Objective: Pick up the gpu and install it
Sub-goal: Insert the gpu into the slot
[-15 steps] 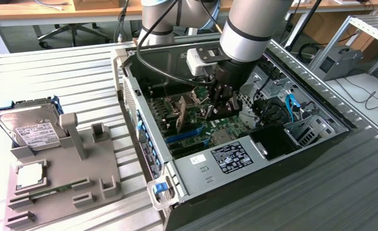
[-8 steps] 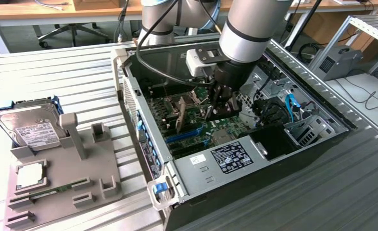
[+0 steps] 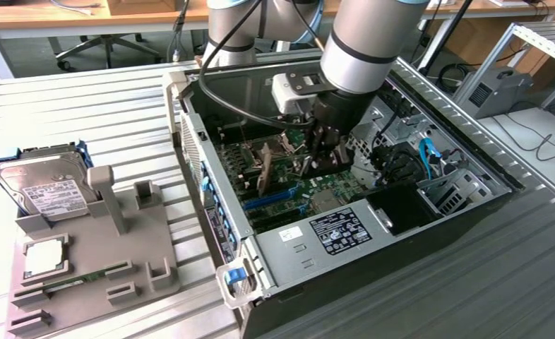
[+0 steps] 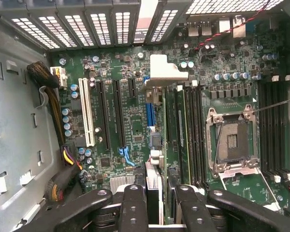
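Note:
My gripper [image 3: 315, 152] reaches down into the open computer case [image 3: 212, 275], low over the motherboard [image 4: 130, 58]. In the wrist view the gpu [image 4: 154, 183] runs edge-on between my two black fingers [image 4: 133, 205]. Its pale metal bracket [image 4: 162, 72] points toward the vented slot covers at the case's rear wall. The card sits in line with a blue expansion slot [image 4: 149, 113] beside the black slots. The jaws are partly closed, gripping the card from both sides. How deep the card's lower edge sits in the slot is hidden.
The empty processor socket [image 4: 232, 140] and memory slots lie beside the card. Cable bundles [image 4: 50, 96] hug one case wall. On the exterior view's left, a grey fixture [image 3: 117, 205] holds a hard drive [image 3: 37, 187] and a chip [image 3: 44, 256]. The power supply [image 3: 339, 229] sits near the front.

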`<state>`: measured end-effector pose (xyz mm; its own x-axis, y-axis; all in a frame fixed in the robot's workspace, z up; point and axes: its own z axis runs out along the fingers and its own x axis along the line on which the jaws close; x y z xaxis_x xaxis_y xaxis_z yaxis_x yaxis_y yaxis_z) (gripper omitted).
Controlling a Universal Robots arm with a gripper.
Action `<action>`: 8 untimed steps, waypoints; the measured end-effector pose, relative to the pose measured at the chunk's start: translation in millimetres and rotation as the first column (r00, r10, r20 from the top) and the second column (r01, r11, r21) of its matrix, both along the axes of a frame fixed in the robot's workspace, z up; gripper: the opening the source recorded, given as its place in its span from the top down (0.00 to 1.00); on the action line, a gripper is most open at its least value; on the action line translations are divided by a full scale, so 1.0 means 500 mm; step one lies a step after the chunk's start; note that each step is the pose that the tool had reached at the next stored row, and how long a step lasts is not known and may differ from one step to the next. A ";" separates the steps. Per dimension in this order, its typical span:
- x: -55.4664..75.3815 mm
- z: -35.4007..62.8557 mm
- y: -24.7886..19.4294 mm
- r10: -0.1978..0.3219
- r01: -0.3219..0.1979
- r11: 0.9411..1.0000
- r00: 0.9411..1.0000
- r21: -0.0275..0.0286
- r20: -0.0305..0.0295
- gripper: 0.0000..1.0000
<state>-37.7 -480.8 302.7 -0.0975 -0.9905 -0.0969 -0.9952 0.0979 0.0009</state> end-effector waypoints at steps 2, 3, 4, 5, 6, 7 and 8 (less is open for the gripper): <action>-0.001 -0.001 -0.0001 0.000 0.000 1.000 1.000 0.000 0.000 0.72; -0.001 -0.001 -0.0001 0.000 0.000 1.000 1.000 0.000 0.000 0.72; -0.001 -0.002 -0.0002 0.000 0.000 1.000 1.000 0.000 0.000 0.72; -0.001 -0.002 -0.0002 0.000 0.000 1.000 1.000 0.000 0.000 0.72; -0.002 -0.002 -0.0002 0.000 0.000 1.000 1.000 0.000 0.000 0.72; -0.002 -0.003 -0.0003 0.000 0.000 1.000 1.000 0.000 0.000 0.72; -0.002 -0.003 -0.0003 0.000 0.000 1.000 1.000 0.000 0.000 0.72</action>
<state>-38.9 -480.9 301.1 -0.0976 -0.9905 -0.0968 -0.9952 0.0979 0.0009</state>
